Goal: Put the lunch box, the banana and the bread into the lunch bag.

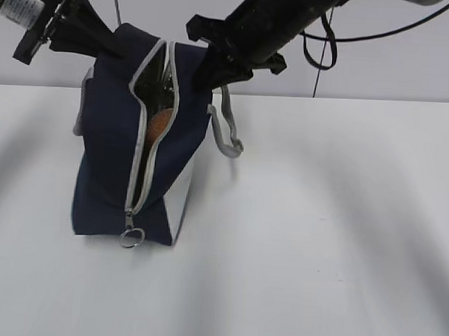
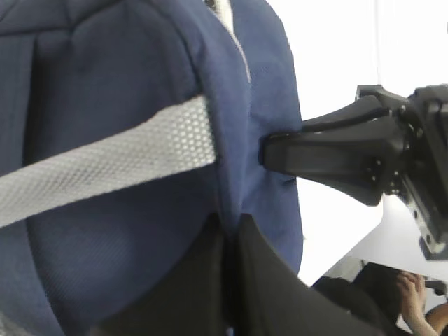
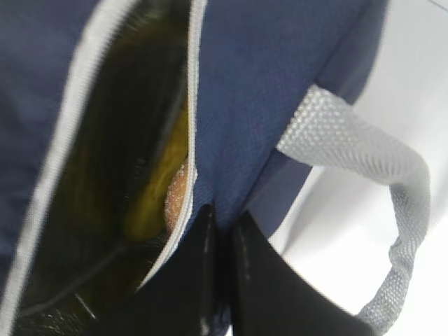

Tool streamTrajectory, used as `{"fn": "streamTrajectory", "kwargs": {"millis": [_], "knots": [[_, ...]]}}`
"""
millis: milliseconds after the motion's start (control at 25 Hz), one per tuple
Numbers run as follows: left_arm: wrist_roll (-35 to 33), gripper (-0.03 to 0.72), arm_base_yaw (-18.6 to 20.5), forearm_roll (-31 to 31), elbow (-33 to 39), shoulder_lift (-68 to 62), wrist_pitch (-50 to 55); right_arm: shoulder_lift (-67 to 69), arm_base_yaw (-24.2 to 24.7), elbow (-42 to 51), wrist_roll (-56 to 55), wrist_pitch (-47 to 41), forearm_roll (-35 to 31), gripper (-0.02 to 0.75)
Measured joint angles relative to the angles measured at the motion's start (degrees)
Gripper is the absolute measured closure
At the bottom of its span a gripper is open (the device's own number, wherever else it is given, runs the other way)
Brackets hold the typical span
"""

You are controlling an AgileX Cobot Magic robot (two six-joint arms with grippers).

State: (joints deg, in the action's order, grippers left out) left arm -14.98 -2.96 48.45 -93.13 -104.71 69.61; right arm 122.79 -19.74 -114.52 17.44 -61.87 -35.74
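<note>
I am working in what looks like a robotics lab: a bare white table (image 1: 318, 241) against a plain pale grey wall (image 1: 410, 68), loose black cables (image 1: 321, 49) hanging from the arm, and a seated person's hand (image 2: 413, 301) nearby.

A plain white counter (image 1: 318, 241) carries just the navy lunch bag (image 1: 108, 169), standing upright directly below the two claws, its ring pull touching the surface.
</note>
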Motion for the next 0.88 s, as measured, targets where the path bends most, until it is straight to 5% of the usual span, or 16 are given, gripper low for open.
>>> {"fn": "streamTrajectory", "kwargs": {"millis": [440,880], "knots": [[-2.49,0.69,0.0,7.8,0.0,-0.56,-8.0,0.0,0.0,-12.47,-6.56,-8.55,14.85,0.743],[-4.12,0.69,-1.75,13.74,0.0,-5.59,-10.27,0.23,0.0,-12.55,-7.41,-8.36,17.83,0.743]]}}
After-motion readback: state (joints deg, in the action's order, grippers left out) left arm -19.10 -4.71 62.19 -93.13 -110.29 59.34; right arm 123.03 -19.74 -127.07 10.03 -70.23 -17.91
